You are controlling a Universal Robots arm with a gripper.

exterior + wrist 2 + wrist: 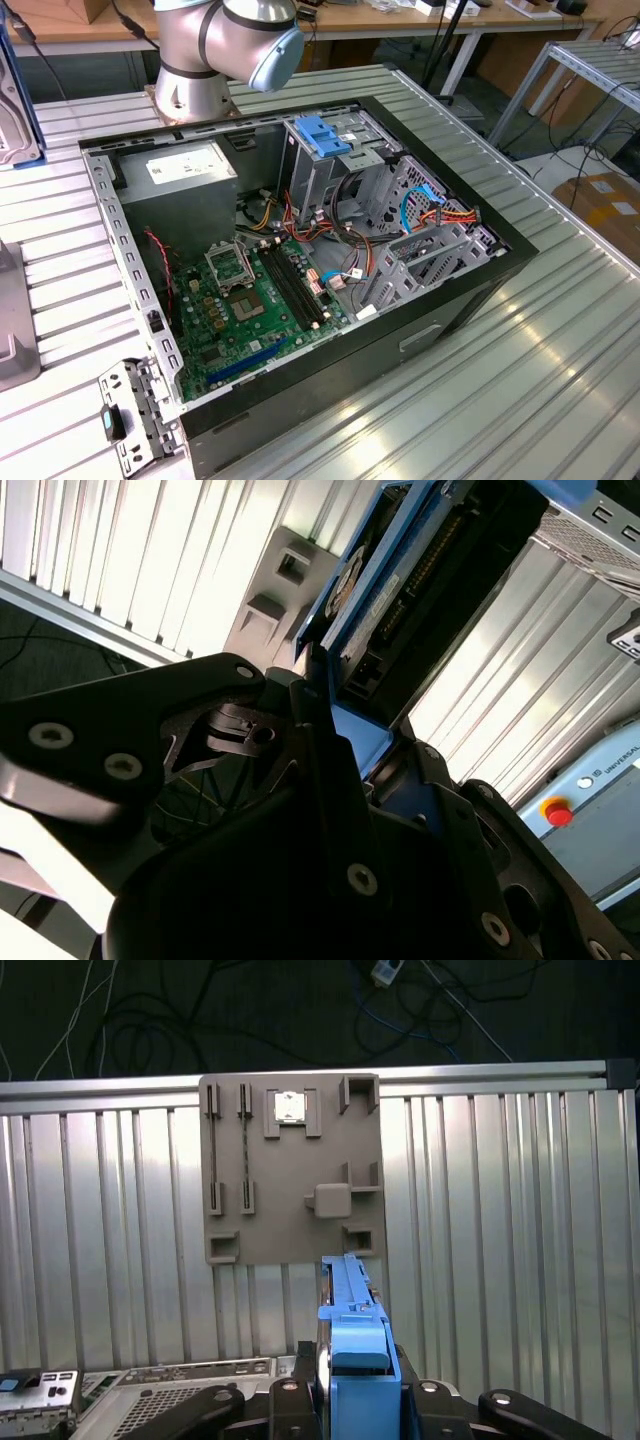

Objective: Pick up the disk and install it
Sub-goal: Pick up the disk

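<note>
The disk (350, 1310) stands on edge between my gripper's black fingers (290, 1400) in the first wrist view, its bright blue carrier facing the camera. My gripper (355, 1390) is shut on the disk. The second wrist view shows the disk (420, 590) from the side, dark body inside blue rails, with my gripper (370, 745) clamped on its near end. A grey slotted holder plate (290, 1160) lies on the ribbed metal table just beyond the disk. The open computer case (440, 170) sits in the middle of the exterior view, with a drive cage (330, 175) at its back.
A light-blue latch piece (325, 135) tops the drive cage; cables (430, 215), a motherboard (250, 300) and a grey power supply box (180, 175) crowd the case. The arm's base (200, 60) stands behind the case. A loose metal bracket (135, 405) lies at the case's front corner.
</note>
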